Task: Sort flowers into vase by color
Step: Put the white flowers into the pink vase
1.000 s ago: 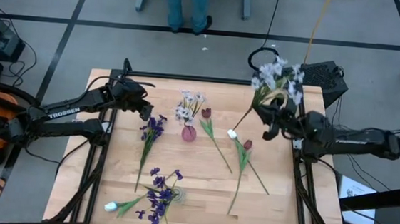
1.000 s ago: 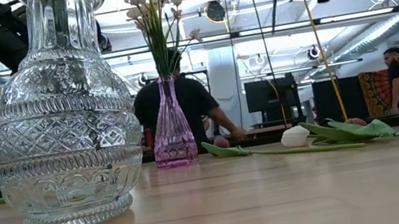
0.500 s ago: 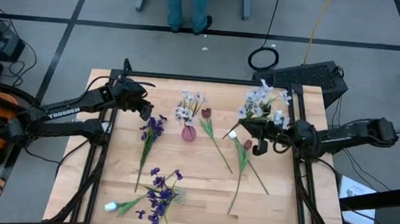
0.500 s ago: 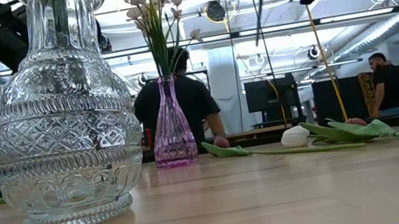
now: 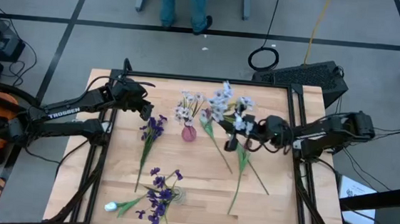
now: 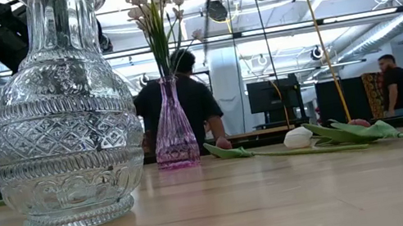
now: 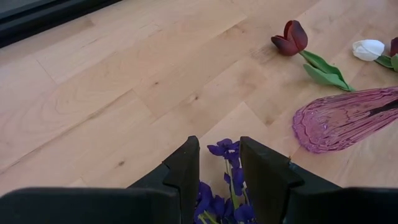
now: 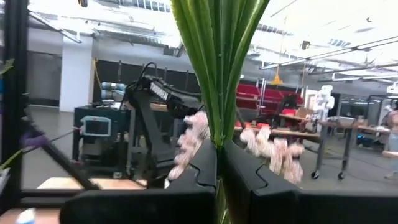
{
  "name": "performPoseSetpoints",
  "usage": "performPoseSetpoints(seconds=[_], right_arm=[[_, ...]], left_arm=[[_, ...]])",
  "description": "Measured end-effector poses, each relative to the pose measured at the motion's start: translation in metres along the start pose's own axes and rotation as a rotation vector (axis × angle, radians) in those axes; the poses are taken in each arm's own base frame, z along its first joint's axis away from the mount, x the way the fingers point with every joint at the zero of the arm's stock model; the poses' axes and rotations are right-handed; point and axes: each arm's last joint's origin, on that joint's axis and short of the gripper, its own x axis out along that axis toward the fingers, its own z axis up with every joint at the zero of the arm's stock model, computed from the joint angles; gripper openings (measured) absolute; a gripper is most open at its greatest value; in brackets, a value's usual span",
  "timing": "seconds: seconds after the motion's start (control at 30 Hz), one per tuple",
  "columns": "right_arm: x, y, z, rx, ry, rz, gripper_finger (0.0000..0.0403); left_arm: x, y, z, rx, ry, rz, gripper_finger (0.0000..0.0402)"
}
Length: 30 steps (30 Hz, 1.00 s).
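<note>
In the low view the clear glass vase [image 6: 62, 113] is cut off by the top edge. The right gripper [image 8: 219, 163] hides the lower stems of the pale flowers [image 8: 217, 62], whose blossoms beyond it are blurred.

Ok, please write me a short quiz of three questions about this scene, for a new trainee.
1. True or false: the right gripper is shut on the pale lavender-white stem.
2. Which vase already holds pale flowers? A) the pink vase B) the clear glass vase
3. Fill in: the left gripper hangs above a dark ______ flower lying on the table.

Key: 1 true; 2 A; 3 purple.
</note>
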Motion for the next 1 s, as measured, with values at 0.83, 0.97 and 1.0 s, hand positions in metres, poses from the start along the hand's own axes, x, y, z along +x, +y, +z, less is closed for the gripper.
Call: performPoseSetpoints(seconds=[0.83, 0.97, 1.0], right_arm=[[0.029, -0.021, -0.050, 0.116, -0.121, 0.013, 0.0000], [0.030, -0.020, -0.054, 0.116, -0.107, 0.013, 0.0000], [0.030, -0.020, -0.056, 0.115, -0.100, 0.013, 0.0000]], left_arm=[[0.000, 0.000, 0.000, 0.002, 0.001, 0.000, 0.0120], [0.000, 0.000, 0.000, 0.002, 0.001, 0.000, 0.0120], [0.000, 0.000, 0.000, 0.002, 0.001, 0.000, 0.0120]])
